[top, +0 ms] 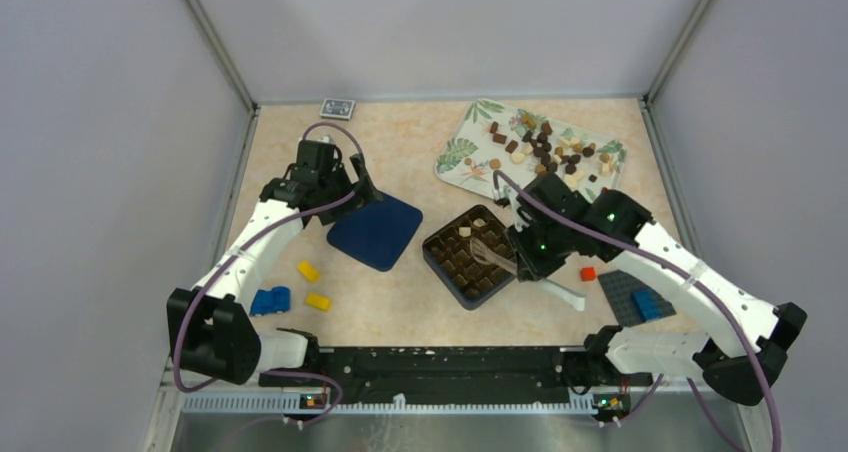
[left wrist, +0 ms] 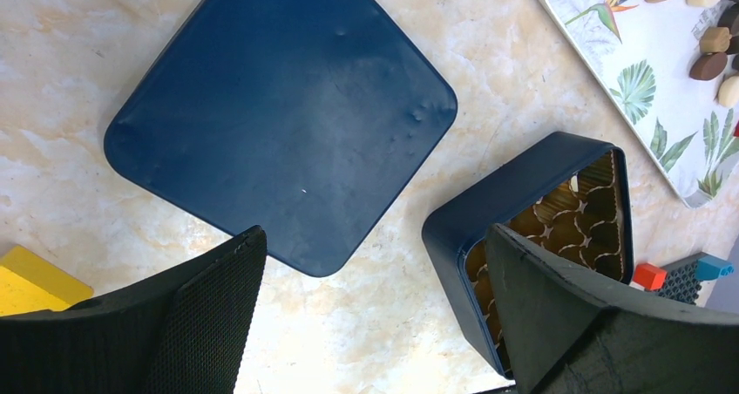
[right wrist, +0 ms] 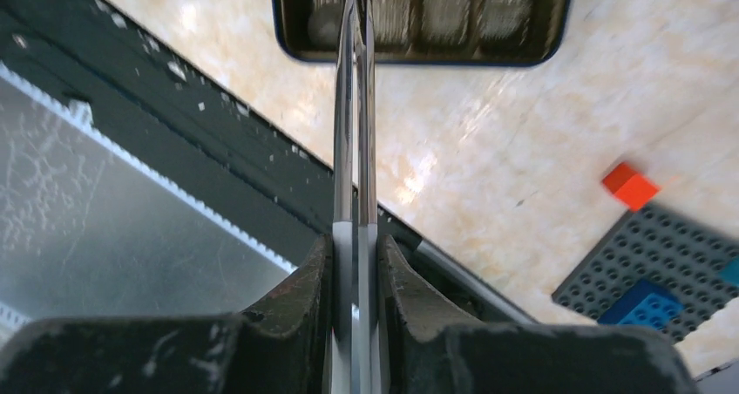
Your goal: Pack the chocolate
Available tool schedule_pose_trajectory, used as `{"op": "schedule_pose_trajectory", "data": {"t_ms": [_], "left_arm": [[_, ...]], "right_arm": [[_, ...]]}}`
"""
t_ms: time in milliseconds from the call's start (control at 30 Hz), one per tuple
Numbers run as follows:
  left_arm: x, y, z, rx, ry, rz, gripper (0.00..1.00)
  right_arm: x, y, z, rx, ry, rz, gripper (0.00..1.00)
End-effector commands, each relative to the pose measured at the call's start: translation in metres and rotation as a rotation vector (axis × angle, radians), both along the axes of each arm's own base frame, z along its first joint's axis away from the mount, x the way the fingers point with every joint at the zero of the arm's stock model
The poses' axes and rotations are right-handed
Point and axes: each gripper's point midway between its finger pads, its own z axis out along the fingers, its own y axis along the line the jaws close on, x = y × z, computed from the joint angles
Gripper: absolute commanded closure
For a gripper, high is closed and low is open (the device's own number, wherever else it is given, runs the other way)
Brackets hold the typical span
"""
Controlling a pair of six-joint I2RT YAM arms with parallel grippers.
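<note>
Right hand: pressed together on the handle of metal tongs; the two blades lie flat against each other along all that shows.
Tongs tip: reaches out ahead of the right hand over the open box. The very tip is cut off in the wrist view and too small in the top view, so I cannot tell if a piece is pinched.
Left hand: spread wide, holding nothing. It hovers with the dark blue lid ahead of its left finger and the box by its right finger.
Chocolate: most of it is loose on the leaf-print tray, beyond the right hand and past the far side of the box. A few pale pieces sit in cells at the box's far corner.
Step in hand: probably filling the box piece by piece with the tongs; the lid is off and many pieces are unpacked.
Next move calls for: if a piece is pinched, line the tip up over a bare cell and ease the squeeze. If not, swing out to the tray and close on one small piece without scattering its neighbours.
Bench clutter: a red brick lies beside the right hand; leave it.
</note>
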Motion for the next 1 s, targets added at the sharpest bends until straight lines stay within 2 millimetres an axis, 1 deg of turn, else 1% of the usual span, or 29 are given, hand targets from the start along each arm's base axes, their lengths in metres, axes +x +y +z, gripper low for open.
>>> {"op": "schedule_pose_trajectory", "data": {"t_ms": [0,100,233,300,367,500,633,700,867,967], "left_arm": [[0.011,0.003,0.012,0.015,-0.046,0.005,0.01],[0.011,0.007,0.013,0.033,-0.051,0.016,0.01],[0.007,0.012,0.017,0.048,-0.048,0.039,0.01],[0.005,0.012,0.019,0.043,-0.051,0.036,0.01],[0.003,0.012,0.019,0.043,-0.047,0.037,0.01],[-0.001,0.014,0.014,0.047,-0.04,0.04,0.01],[-0.003,0.019,0.01,0.068,-0.031,0.054,0.01],[-0.002,0.02,0.011,0.074,-0.035,0.049,0.01],[0.003,0.02,0.013,0.08,-0.037,0.045,0.01],[0.006,0.021,0.011,0.087,-0.034,0.041,0.01]], "right_arm": [[0.048,-0.009,0.045,0.005,-0.218,-0.107,0.94],[0.083,-0.029,0.047,-0.01,-0.261,-0.231,0.94],[0.131,-0.055,0.042,0.006,-0.25,-0.431,0.92],[0.153,-0.058,0.036,0.028,-0.258,-0.502,0.91],[0.174,-0.062,0.028,0.028,-0.277,-0.558,0.87],[0.207,-0.073,0.01,0.003,-0.275,-0.639,0.8],[0.225,-0.084,0.0,-0.067,-0.294,-0.669,0.72],[0.231,-0.086,-0.008,-0.079,-0.289,-0.679,0.71],[0.239,-0.097,-0.02,-0.094,-0.295,-0.723,0.7],[0.239,-0.102,-0.03,-0.127,-0.279,-0.726,0.67]]}}
